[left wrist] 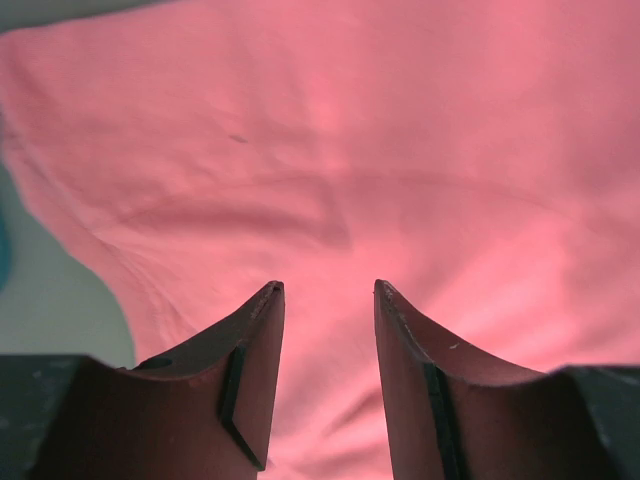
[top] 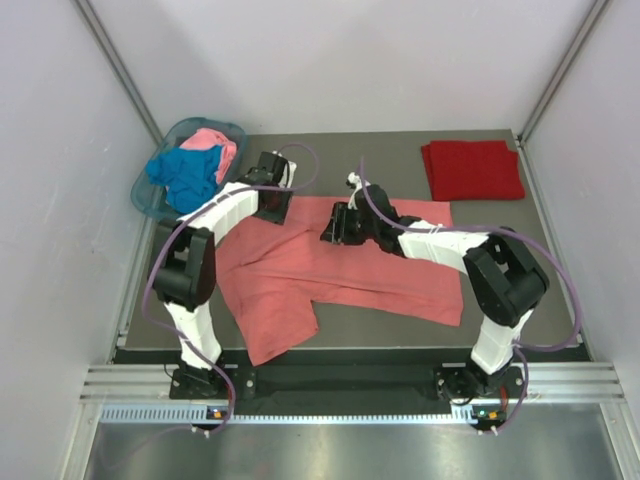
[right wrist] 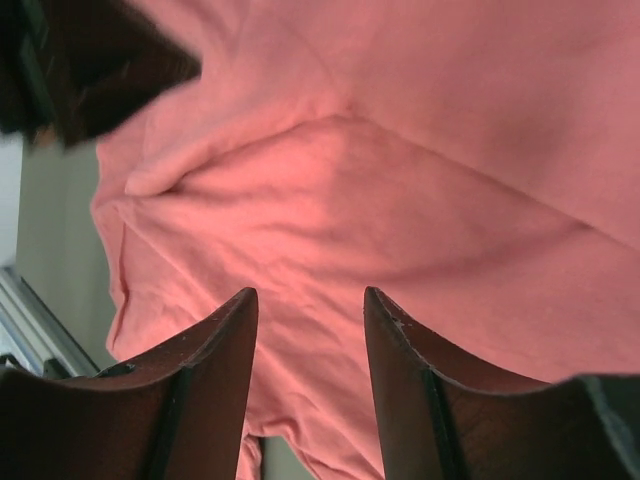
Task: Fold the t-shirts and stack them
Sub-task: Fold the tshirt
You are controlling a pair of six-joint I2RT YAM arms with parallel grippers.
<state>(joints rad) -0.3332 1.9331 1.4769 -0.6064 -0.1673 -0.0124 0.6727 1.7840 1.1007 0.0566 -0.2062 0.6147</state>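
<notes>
Salmon shirt point(top: 380, 275) sprawls sideways across the tabletop point(top: 380, 160); left gripper point(left wrist: 328, 288) and right gripper point(right wrist: 310, 292) hover over its far side, both parted, holding nothing.

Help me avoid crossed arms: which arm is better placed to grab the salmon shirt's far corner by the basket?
Left. The left gripper, jaws open, is over the far edge of the salmon-coral t-shirt, beside the teal basket; the right gripper is farther, near that edge's middle.
</notes>
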